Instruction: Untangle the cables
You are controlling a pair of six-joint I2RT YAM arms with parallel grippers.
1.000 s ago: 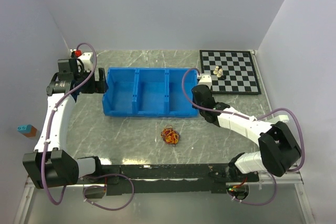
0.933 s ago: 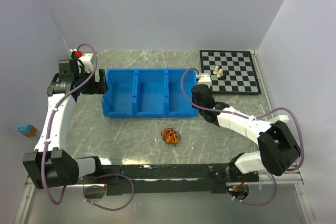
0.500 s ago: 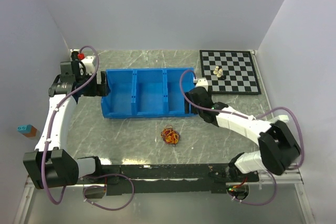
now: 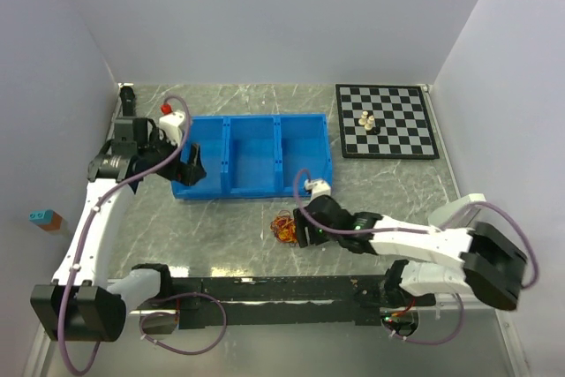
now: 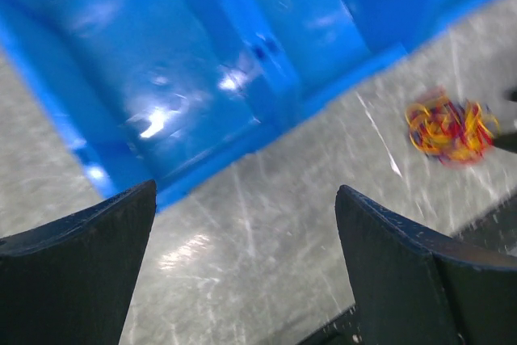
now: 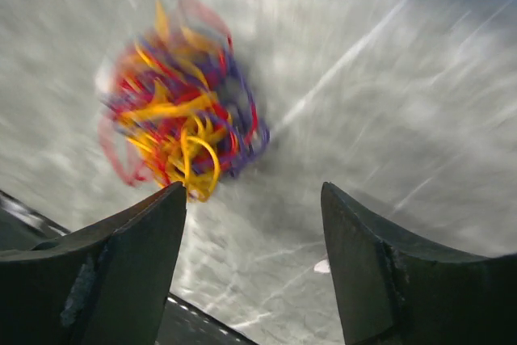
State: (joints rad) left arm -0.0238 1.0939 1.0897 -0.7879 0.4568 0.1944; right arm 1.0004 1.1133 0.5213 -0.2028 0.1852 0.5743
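Observation:
The cables [image 4: 284,228] lie as a small tangled ball of red, yellow and dark purple wires on the grey table, in front of the blue bin. My right gripper [image 4: 302,231] sits low just right of the ball, open, with nothing between its fingers. In the right wrist view the cables [image 6: 179,130] lie just ahead of the left finger [image 6: 121,272], blurred. My left gripper [image 4: 196,170] hangs open over the bin's left front corner. The left wrist view shows the cables [image 5: 449,128] far off to the right.
A blue three-compartment bin [image 4: 252,153] stands mid-table; it fills the upper part of the left wrist view. A chessboard [image 4: 385,120] with a few pieces [image 4: 366,120] lies at the back right. The black rail [image 4: 265,289] runs along the near edge.
The right arm swung from the bin's right end down toward the near side, to the cable ball, and its jaws opened. The left arm moved right and forward, toward the bin's left front corner.

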